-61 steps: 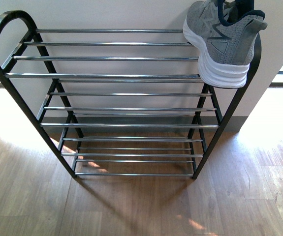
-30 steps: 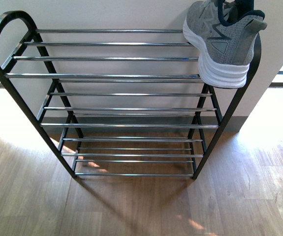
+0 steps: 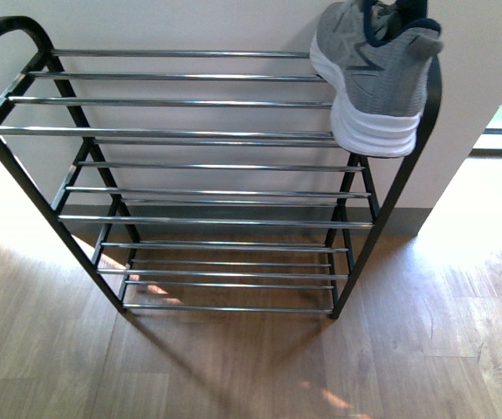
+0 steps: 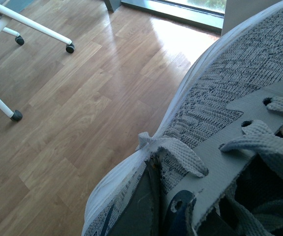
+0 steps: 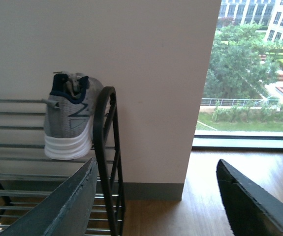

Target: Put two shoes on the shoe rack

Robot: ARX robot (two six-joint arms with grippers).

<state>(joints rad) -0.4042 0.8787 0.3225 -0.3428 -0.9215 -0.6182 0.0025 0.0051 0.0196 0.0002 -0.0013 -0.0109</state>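
Note:
One grey sneaker with a thick white sole rests on the right end of the shoe rack's top tier, heel overhanging the front bar. It also shows in the right wrist view as the sneaker beside the black side frame. The other grey sneaker fills the left wrist view, above the wood floor. My left gripper is shut on its side by the laces, one dark finger outside and one inside. My right gripper is open and empty, short of the rack's right end. Neither arm shows in the front view.
White furniture legs on castors stand on the wood floor near the held sneaker. A pale wall runs behind the rack, with a floor-level window to its right. The lower tiers hold nothing.
In the front view the rack and the sneaker on it sit slightly further left than before. The sneaker keeps its place on the top tier.

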